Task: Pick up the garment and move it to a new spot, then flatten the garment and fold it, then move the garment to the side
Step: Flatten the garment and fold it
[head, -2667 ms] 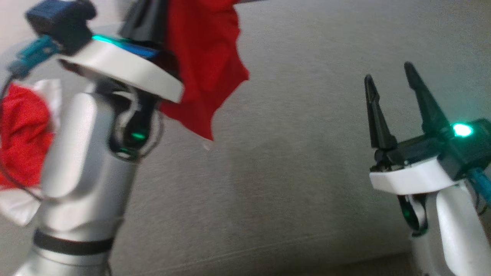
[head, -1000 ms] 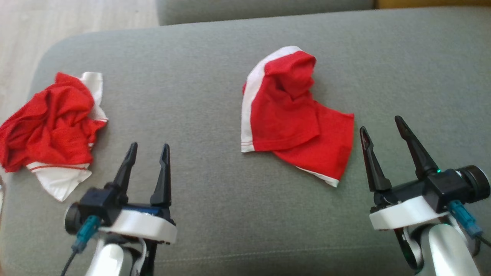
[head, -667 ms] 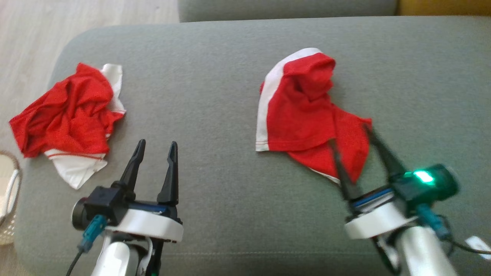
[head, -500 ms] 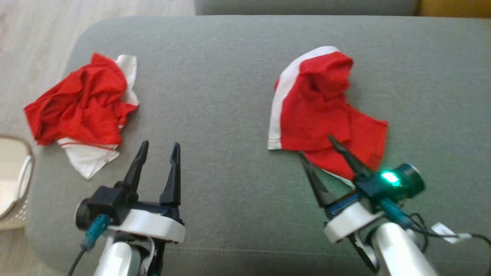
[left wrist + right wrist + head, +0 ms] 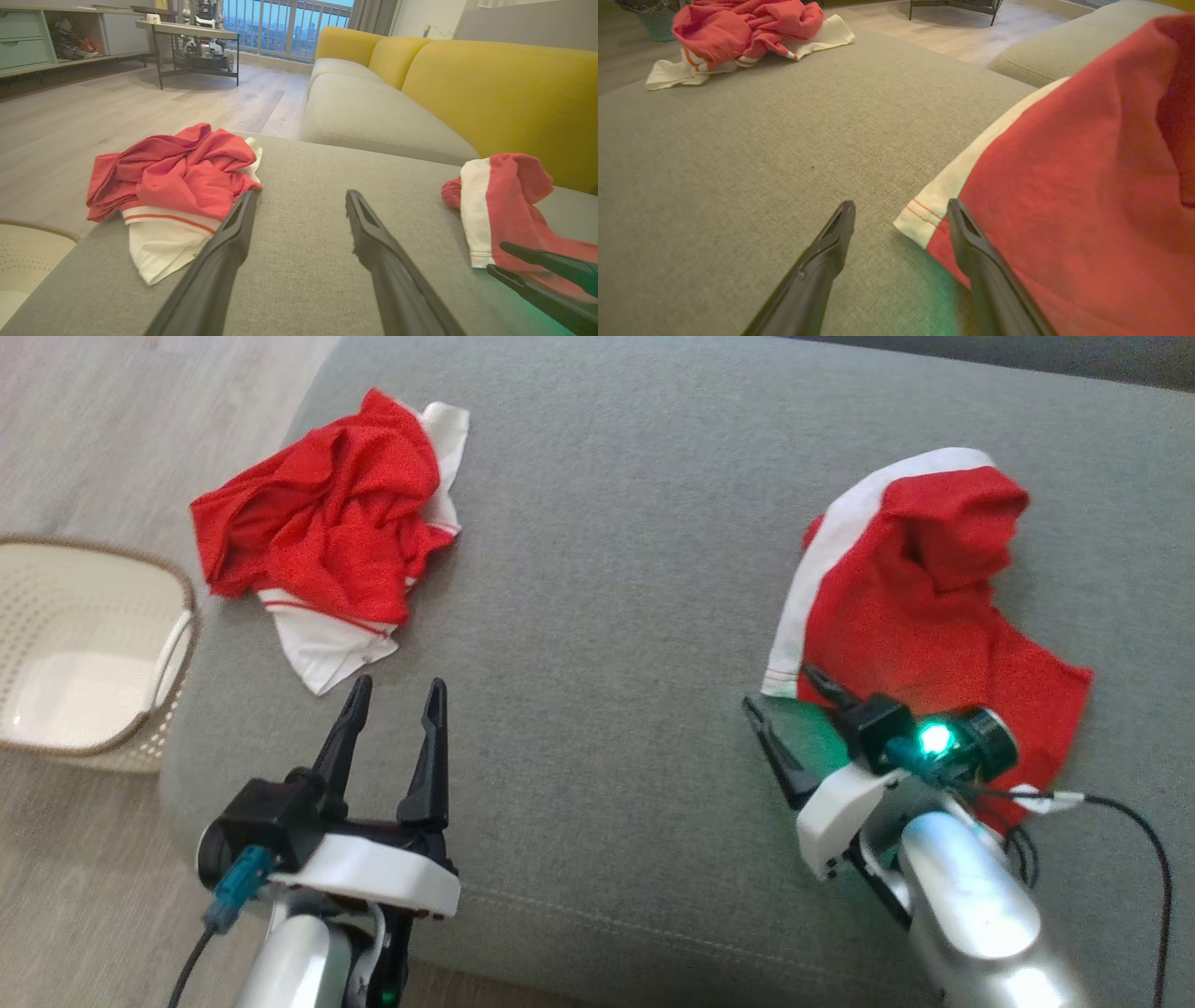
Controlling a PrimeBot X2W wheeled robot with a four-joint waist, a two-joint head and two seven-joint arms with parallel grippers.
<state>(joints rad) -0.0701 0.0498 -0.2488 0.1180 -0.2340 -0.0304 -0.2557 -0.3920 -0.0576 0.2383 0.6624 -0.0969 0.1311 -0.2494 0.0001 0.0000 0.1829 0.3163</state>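
Observation:
The garment (image 5: 934,607), red with a white side band, lies rumpled on the right of the grey cushion (image 5: 607,616). It also appears in the left wrist view (image 5: 509,205) and the right wrist view (image 5: 1064,186). My right gripper (image 5: 780,687) is open and low at the garment's near-left white corner (image 5: 920,219). In the right wrist view the right gripper (image 5: 901,204) straddles that corner, one finger over red cloth, the other over bare cushion. My left gripper (image 5: 397,683) stands open above the cushion's front left, holding nothing; the left wrist view (image 5: 301,193) confirms this.
A second red and white garment (image 5: 327,523) lies crumpled at the cushion's left end. A cream basket (image 5: 177,644) stands on the wooden floor to the left. A yellow sofa back (image 5: 490,84) rises behind the cushion. A cable (image 5: 1120,812) trails from my right wrist.
The garment went from hanging in my left gripper to lying on the cushion. Over the last second the camera turned, and my right gripper swung left and down to the garment's white corner.

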